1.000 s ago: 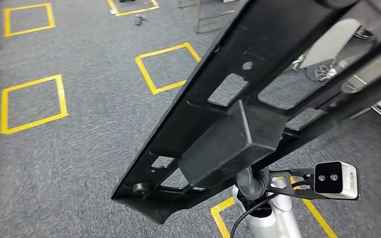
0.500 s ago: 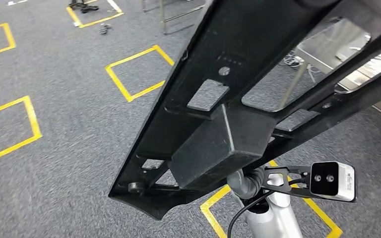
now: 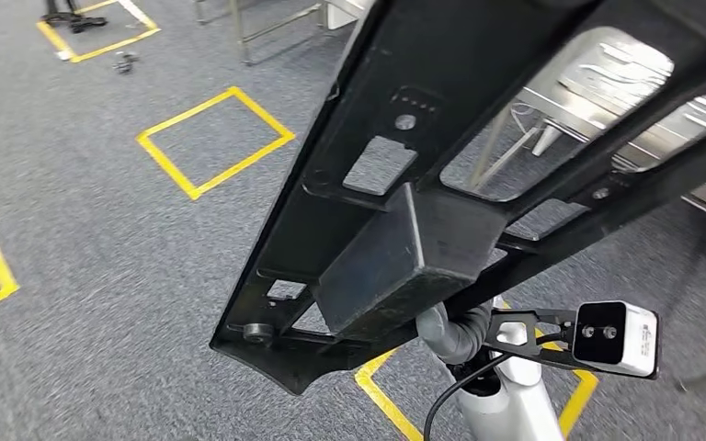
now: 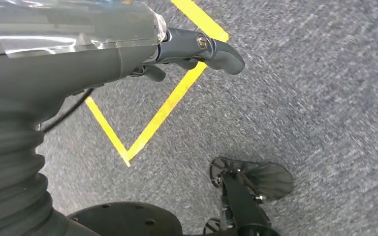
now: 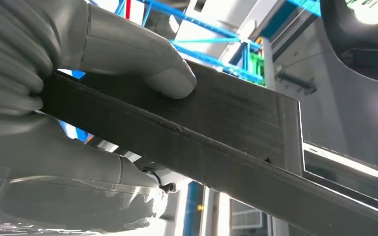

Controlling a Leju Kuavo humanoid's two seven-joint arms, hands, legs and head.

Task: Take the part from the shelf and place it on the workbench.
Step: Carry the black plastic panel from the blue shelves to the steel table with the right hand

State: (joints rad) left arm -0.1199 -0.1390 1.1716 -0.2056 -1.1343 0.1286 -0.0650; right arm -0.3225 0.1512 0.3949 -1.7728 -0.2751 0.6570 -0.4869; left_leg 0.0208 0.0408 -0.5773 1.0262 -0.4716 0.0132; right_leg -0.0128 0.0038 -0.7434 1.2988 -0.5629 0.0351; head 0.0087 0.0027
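The right hand [image 5: 78, 98] grips the long black part [image 3: 441, 184] at its boxy middle, carried above the floor; probably stiff, unwieldy. Left hand [image 4: 187, 49] hangs empty, apparently curled.

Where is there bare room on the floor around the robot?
Grey carpet lies bare left of the black part, between the yellow floor squares. Right is crowded: a steel workbench and its legs. The right robot hand grips the part; the left robot hand hangs over carpet.
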